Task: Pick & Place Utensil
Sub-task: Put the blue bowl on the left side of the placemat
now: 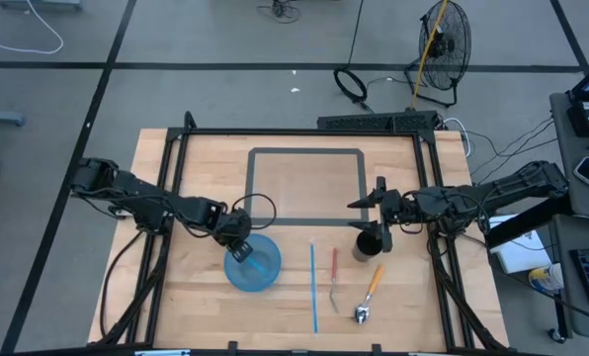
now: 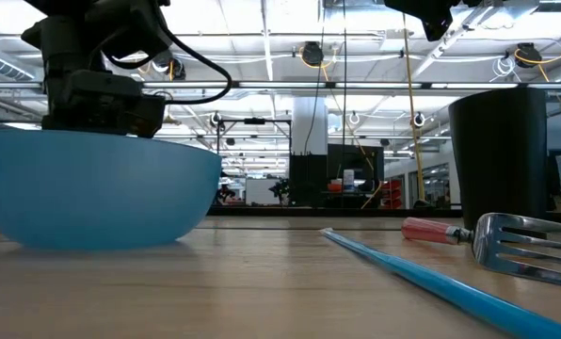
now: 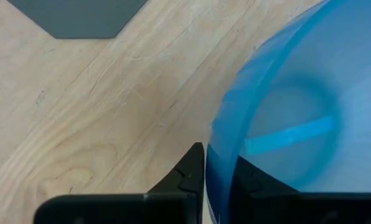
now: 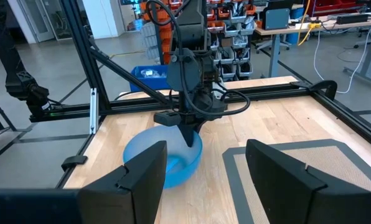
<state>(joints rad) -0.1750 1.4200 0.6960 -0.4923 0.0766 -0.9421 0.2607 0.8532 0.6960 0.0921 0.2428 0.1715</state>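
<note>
Near edge of tabletop [image 1: 206, 307]: spoon [image 1: 368, 295] with orange handle lay toward the right near corner, bowl end nearest the edge. Just left of it a red-handled fork [image 1: 334, 277], and left of that a long blue stick [image 1: 313, 287] running near-to-far, all three flat and apart from each other

Farther in, blue bowl [image 1: 254, 264] sat left of centre. Left hand [image 1: 237, 250] was clamped on the bowl's rim at its left far side; left wrist view showed one finger [image 3: 188, 177] outside the wall and one inside, so gripping the bowl

Black cup [image 1: 367, 244] stood upright right of the utensils, just beyond the spoon handle's far end. Right hand [image 1: 381, 213] hovered above and just past the cup, fingers [image 4: 145, 171] spread wide with nothing between them

Beyond both hands, a grey taped rectangle [image 1: 305, 188] marked the middle of the tabletop toward the far edge
</note>
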